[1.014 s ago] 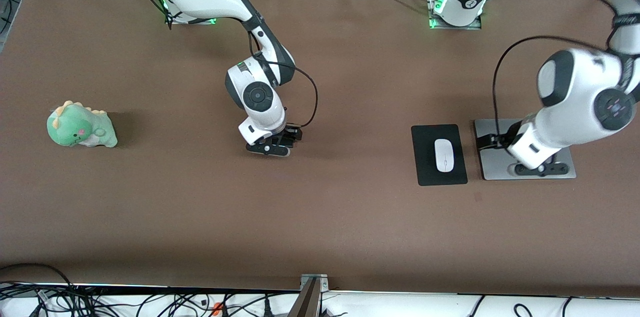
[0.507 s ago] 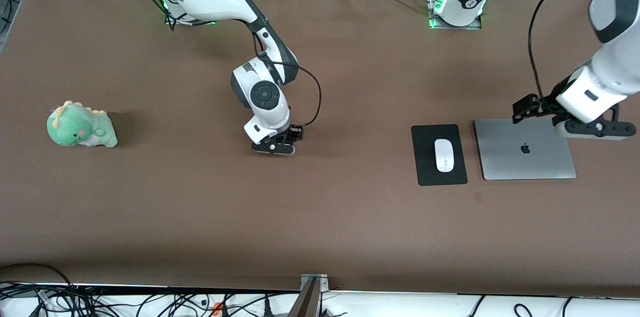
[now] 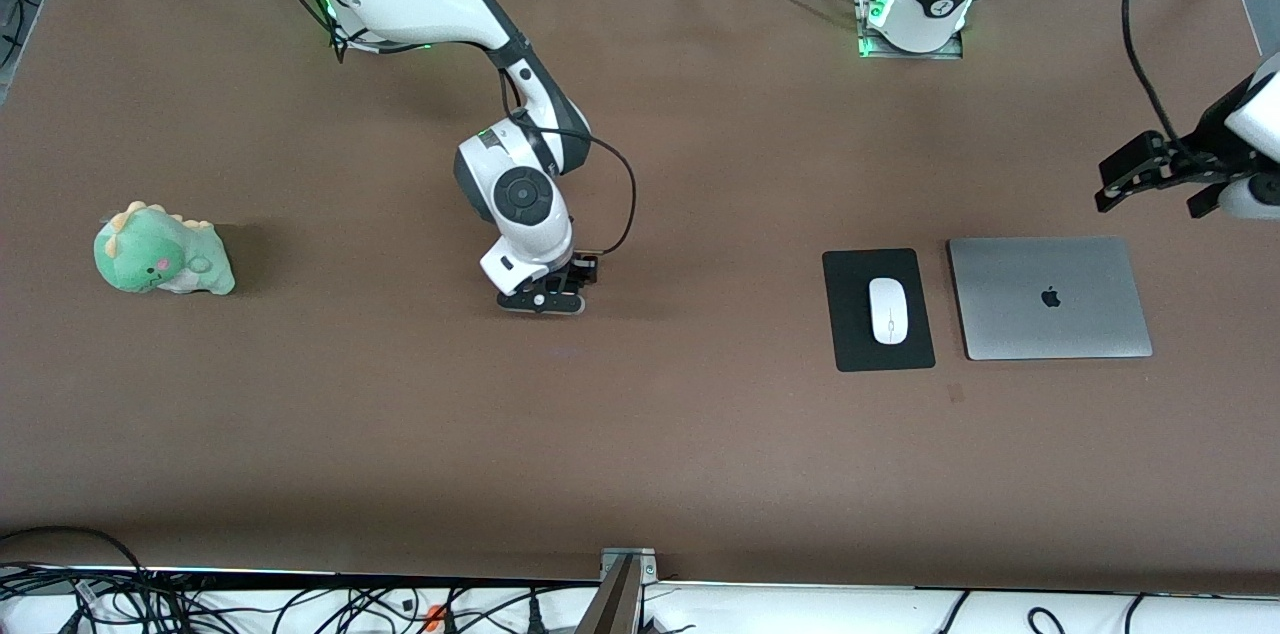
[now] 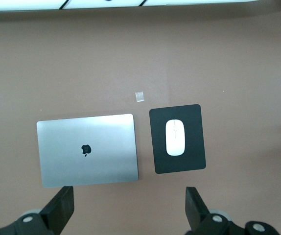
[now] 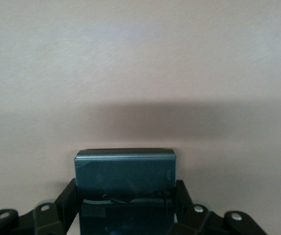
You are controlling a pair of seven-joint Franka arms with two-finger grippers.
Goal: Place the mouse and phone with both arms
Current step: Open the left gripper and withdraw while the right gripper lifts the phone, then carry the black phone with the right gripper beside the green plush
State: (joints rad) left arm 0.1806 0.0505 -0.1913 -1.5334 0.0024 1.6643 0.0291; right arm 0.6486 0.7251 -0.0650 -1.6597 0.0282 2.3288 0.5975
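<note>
Gripping the phone (image 5: 125,182), the right gripper (image 3: 541,298) sits low over the middle of the brown table (image 3: 640,454), its jaws closed on the sides of that dark, glossy block, which the right wrist view shows standing between the fingers (image 5: 67,198) just above the matte tabletop. Its white arm bends down from its base at the top edge of the front view, a black cable looping beside the wrist.

Taking the black mat (image 3: 878,309) as landmark: well toward the right arm's end of the table from it lies a soft green dinosaur plush (image 3: 162,250) with pale spikes. On the mat rests the mouse (image 3: 888,310), white, oval and shiny, with a thin line down its middle. Just beside the mat, toward the left arm's end, lies a flat grey closed laptop (image 3: 1050,297) with a dark logo. A small pale scrap of tape (image 4: 139,96) sits on the cloth near the mat.

Over the bare tabletop near the laptop hangs the left gripper (image 4: 128,208), jaws spread wide and holding nothing. Cables trail along the table's near edge.
</note>
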